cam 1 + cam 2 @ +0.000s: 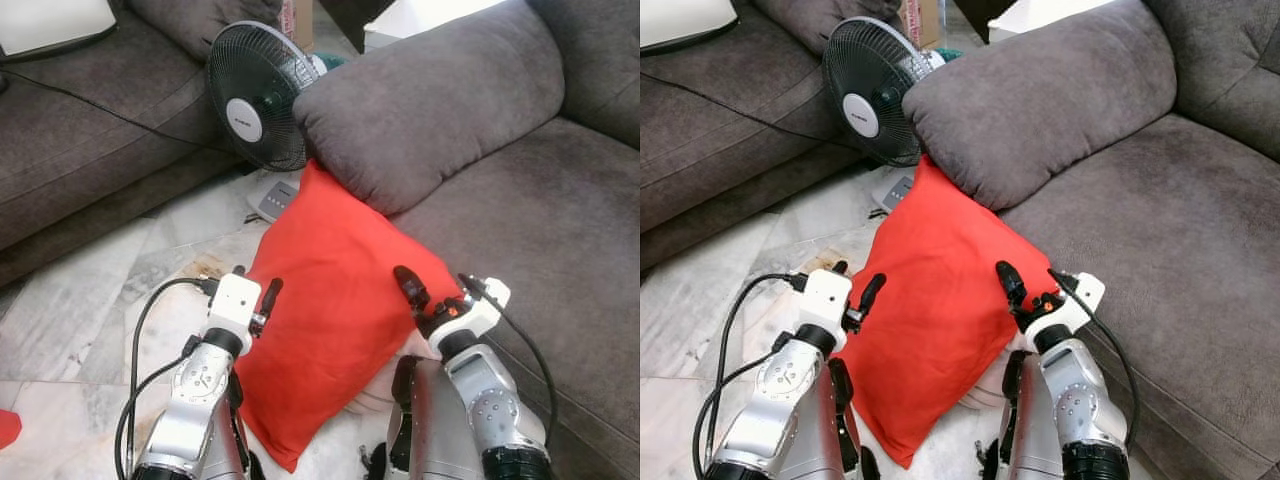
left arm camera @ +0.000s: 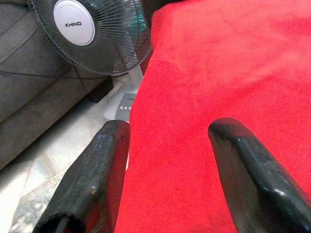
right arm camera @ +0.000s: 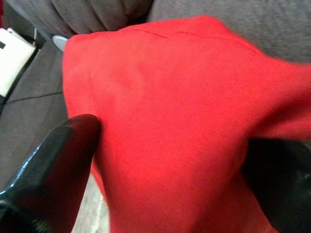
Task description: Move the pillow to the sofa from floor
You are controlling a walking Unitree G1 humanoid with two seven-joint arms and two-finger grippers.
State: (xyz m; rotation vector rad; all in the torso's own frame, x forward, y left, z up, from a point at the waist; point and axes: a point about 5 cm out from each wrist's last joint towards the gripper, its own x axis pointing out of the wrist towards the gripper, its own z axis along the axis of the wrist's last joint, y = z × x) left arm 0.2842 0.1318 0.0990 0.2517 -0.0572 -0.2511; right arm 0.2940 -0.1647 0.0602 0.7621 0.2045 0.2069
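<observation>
Two black fingers [image 2: 92,179] spread apart at the frame's bottom straddle the red pillow's [image 2: 218,82] edge; a KHIND fan [image 2: 92,34] stands upper left.

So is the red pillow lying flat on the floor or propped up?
Propped up: the red pillow leans tilted against the sofa.

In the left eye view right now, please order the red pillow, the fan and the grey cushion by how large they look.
1. Grey cushion
2. Red pillow, nearly as large, and nearer the camera
3. Fan
</observation>
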